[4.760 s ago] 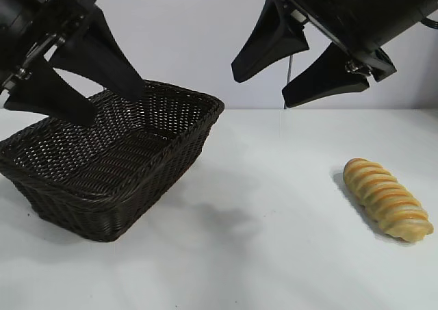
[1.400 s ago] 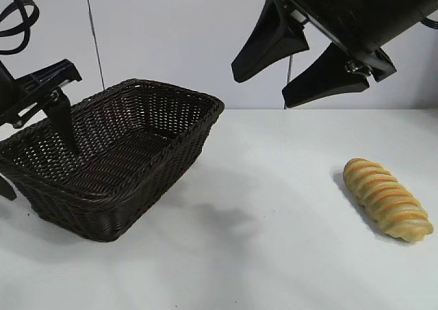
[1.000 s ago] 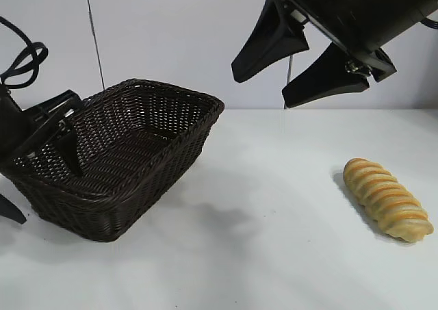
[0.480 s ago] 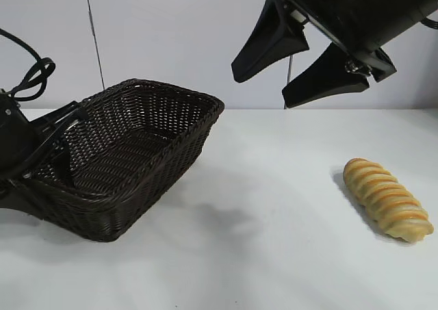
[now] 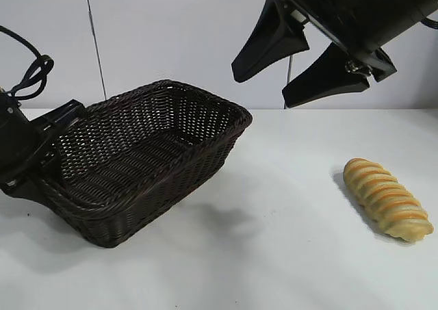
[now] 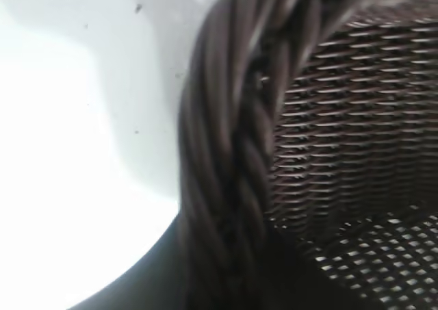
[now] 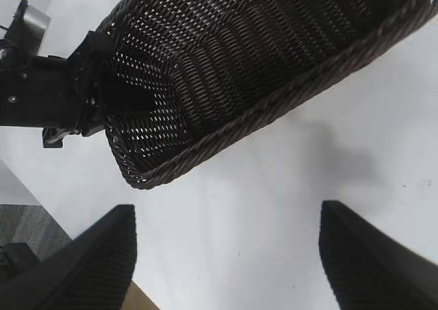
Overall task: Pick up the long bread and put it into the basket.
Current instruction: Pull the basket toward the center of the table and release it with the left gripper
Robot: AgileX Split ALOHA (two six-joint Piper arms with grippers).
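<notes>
Left gripper [image 5: 42,161] is clamped on the near-left end wall of the basket [image 5: 171,128] in the exterior view, while the right gripper [image 5: 301,67] hangs high above the white counter [image 5: 274,255], fingers spread wide. Long bread [image 5: 387,199] lies on the counter, well apart from the basket. Left wrist view: the basket's braided rim [image 6: 233,159] runs down the middle of the frame. Right wrist view: the basket [image 7: 287,57] below, left gripper [image 7: 96,94] gripping its end.

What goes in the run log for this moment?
left hand: shut on basket rim, basket shifted toward centre | right hand: open, raised, idle | long bread: on table, untouched
</notes>
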